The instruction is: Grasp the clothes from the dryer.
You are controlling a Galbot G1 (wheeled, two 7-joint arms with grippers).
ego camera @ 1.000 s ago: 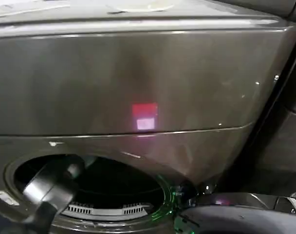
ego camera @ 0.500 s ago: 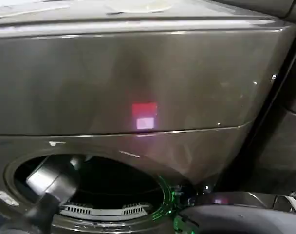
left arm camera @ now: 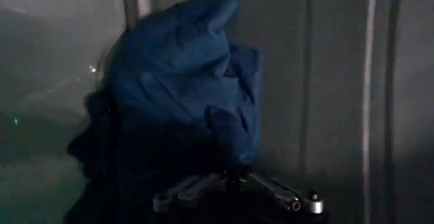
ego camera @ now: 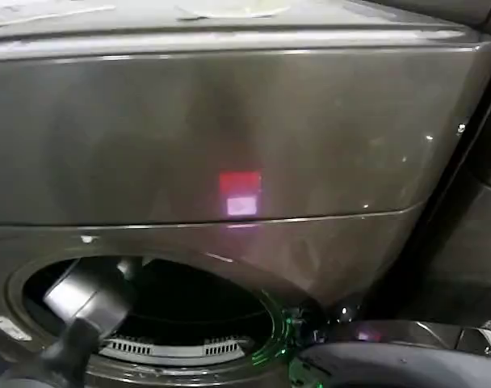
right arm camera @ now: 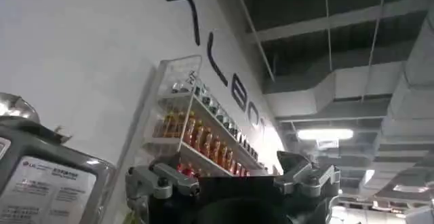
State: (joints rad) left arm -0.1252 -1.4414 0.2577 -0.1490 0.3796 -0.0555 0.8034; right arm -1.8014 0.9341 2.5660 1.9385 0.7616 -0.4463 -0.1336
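Note:
The dryer (ego camera: 229,129) is a bronze-grey front-loader with a small red light (ego camera: 240,182) above its round porthole (ego camera: 189,303). My left arm (ego camera: 84,303) reaches through the porthole into the drum. Inside, the clothes (left arm camera: 183,89) are a rumpled dark blue bundle in front of the ribbed drum wall. Its lower tip runs down into my left gripper (left arm camera: 230,176), whose jaws close together on the fabric. My right gripper (right arm camera: 230,178) is parked outside at the lower right, pointing up at the ceiling, open with nothing between its fingers.
My right arm (ego camera: 391,360) lies low beside the dryer's front. A dark gap (ego camera: 463,226) runs along the dryer's right side. A labelled machine (right arm camera: 41,184) and a wall shelf of bottles (right arm camera: 196,134) stand off to the right arm's side.
My left arm has shifted slightly right and higher in the porthole. The dryer and the right arm have hardly moved.

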